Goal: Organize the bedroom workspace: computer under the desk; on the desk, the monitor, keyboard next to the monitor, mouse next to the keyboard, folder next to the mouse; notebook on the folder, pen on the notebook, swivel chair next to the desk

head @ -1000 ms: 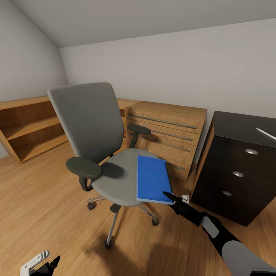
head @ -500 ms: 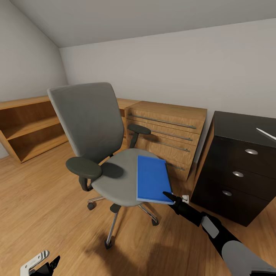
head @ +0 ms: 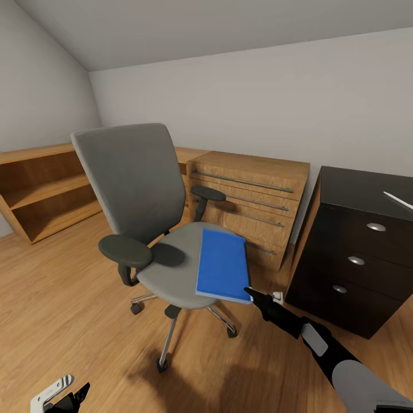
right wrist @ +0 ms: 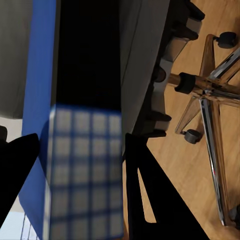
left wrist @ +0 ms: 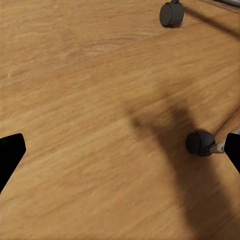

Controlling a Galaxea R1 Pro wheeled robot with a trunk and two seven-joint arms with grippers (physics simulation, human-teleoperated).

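The folder (head: 222, 265) is seen on the right of the chair (head: 172, 269) seat, its near corner pinched between the right gripper's (head: 250, 293) fingers. It is judged thin, light and slippery, best gripped at that overhanging edge. The left gripper's (left wrist: 120, 150) fingers are spread.

Right arm (head: 344, 370): grey rounded forearm shell, black wrist section with pale grey rectangular panel, small white block near wrist. Right gripper (head: 250, 294): black, slim, tapering to point; in right wrist view, 2 black wedge-shaped fingers (right wrist: 150, 195). Left gripper (head: 60, 397): black pointed fingers, white bracket with dark slot. In left wrist view, 2 black fingertips (left wrist: 10, 152) at frame edges.
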